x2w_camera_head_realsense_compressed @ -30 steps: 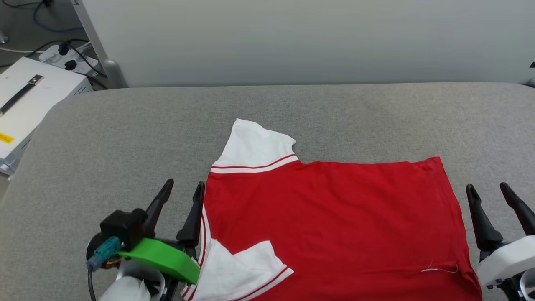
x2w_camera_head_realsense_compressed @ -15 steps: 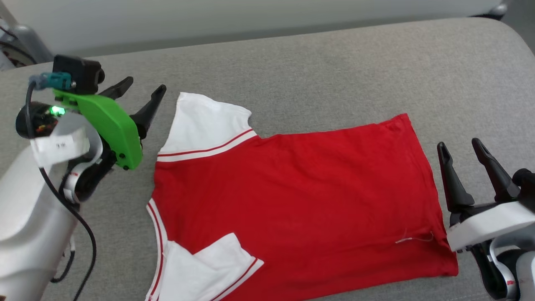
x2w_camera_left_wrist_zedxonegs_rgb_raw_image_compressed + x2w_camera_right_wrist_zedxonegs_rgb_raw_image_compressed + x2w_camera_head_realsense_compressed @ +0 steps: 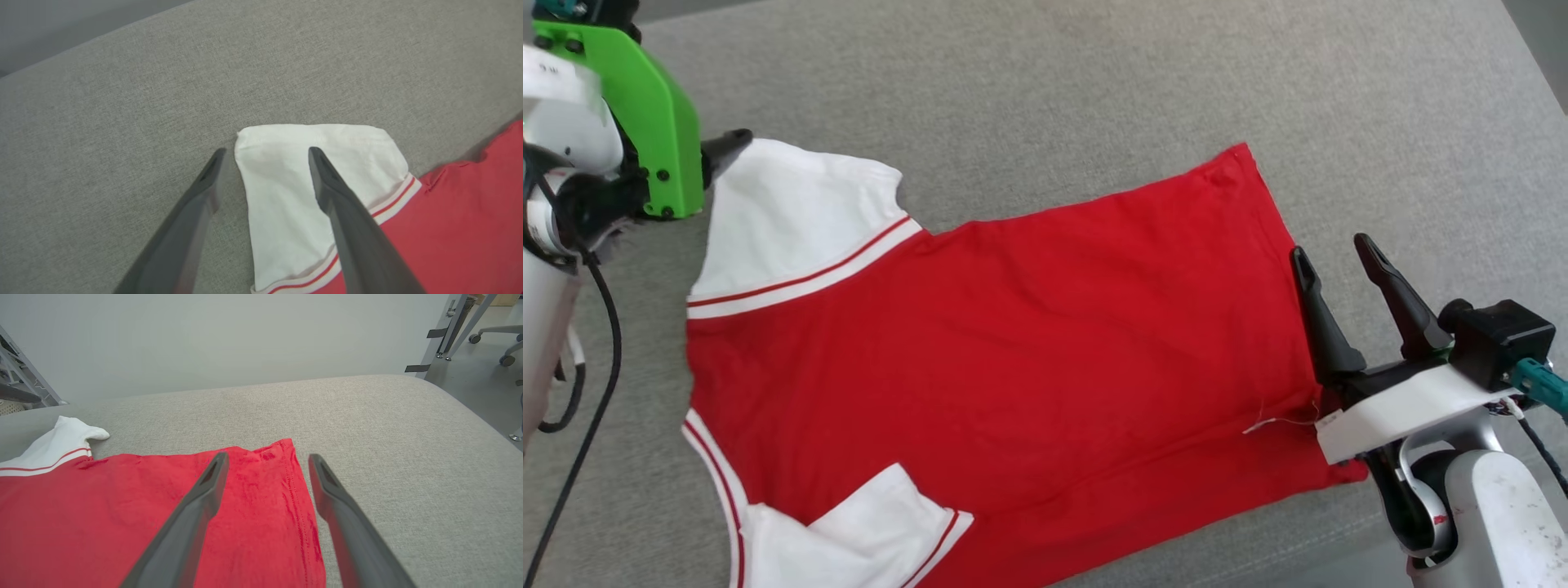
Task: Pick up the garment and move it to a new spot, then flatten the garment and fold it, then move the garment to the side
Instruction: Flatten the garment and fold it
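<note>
- Behind the left gripper (image 3: 266,150), with its dark tapered fingers (image 3: 192,220), sit a bright green bracket (image 3: 654,122) with black screws and a black cable (image 3: 600,327).
- Behind the right gripper (image 3: 1330,247) sit a white bracket (image 3: 1405,408), a black camera block (image 3: 1499,339) and a teal connector (image 3: 1535,380).

Left hand (image 3: 266,150): moved from the garment's (image 3: 1013,327) near neckline (image 3: 715,457) out to the far sleeve (image 3: 282,192), straddling its edge.
Right hand (image 3: 265,455): shifted left, over the hem (image 3: 300,498).

Bright, even light washes over the grey cushion (image 3: 1094,73), its weave plain to see. A thin, soft shadow hugs the garment (image 3: 1013,327) along its edge. Head view crisp; the wrist views bow at their edges, and the left gripper (image 3: 266,149) softens near the lens.
</note>
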